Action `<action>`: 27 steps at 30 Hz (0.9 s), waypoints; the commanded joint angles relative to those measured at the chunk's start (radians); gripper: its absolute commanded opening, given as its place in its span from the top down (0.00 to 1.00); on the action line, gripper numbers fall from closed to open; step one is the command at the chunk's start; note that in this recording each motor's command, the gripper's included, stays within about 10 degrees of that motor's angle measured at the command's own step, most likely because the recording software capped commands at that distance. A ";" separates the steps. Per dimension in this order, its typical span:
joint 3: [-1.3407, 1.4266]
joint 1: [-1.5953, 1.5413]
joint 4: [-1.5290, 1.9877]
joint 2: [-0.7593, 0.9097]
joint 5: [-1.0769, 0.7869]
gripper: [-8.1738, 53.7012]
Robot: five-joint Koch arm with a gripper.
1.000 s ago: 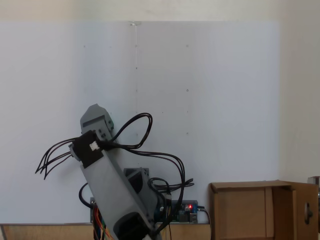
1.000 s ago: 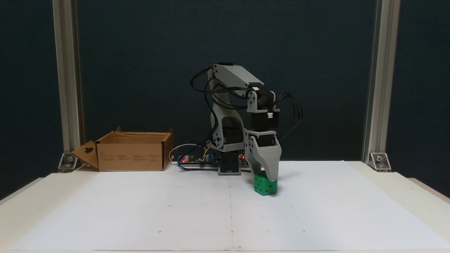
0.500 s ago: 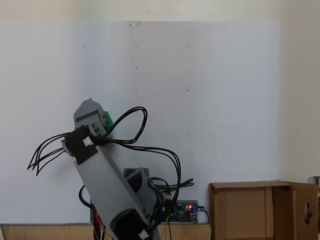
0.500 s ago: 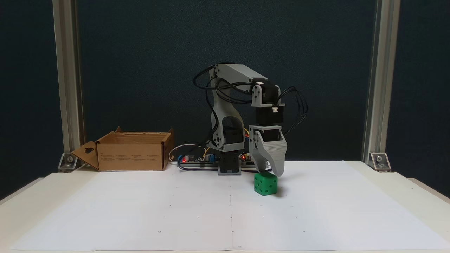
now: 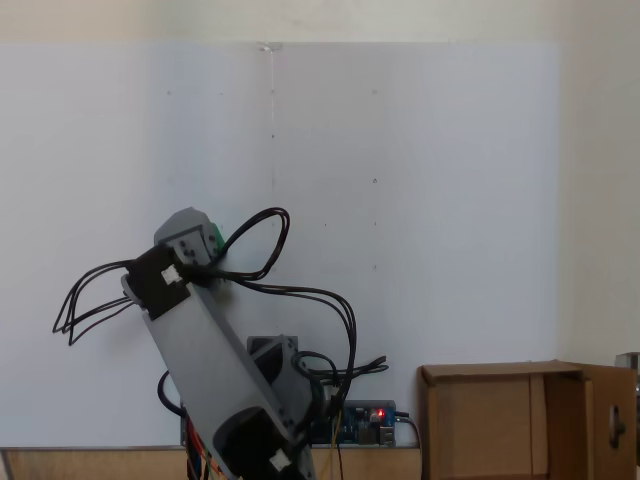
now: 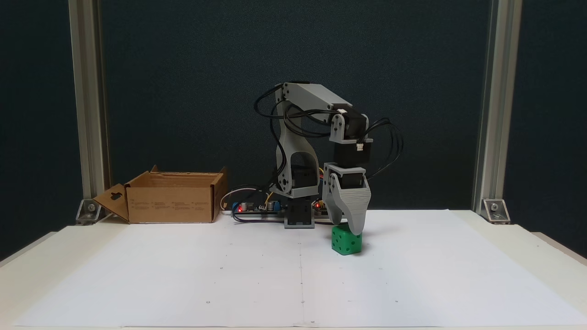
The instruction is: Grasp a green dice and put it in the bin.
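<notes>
one green dice (image 6: 346, 241) on the paper | one bin (image 6: 170, 197) well left | arm bent over, gripper (image 6: 347, 227) pointing down at the dice's top | jaws slightly open, gripping nothing

White-covered table (image 6: 137, 275) carries the green dice (image 6: 346, 241) near centre, the bin (image 6: 172, 201) at back left, arm base (image 6: 299, 217) between.
</notes>
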 commanded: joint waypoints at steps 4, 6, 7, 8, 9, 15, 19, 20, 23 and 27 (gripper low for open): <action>-0.064 0.000 0.020 -0.029 0.061 0.20; -0.064 0.000 0.020 -0.035 0.060 0.20; -0.064 0.000 0.020 -0.037 0.060 0.20; -0.064 0.002 0.021 -0.044 0.060 0.20; -0.064 0.000 0.021 -0.044 0.061 0.20; -0.064 0.000 0.014 -0.067 0.064 0.20; -0.064 0.002 0.012 -0.084 0.067 0.20; -0.064 0.002 0.011 -0.087 0.067 0.20; -0.064 0.003 0.006 -0.097 0.069 0.20; -0.064 0.005 -0.002 -0.120 0.069 0.20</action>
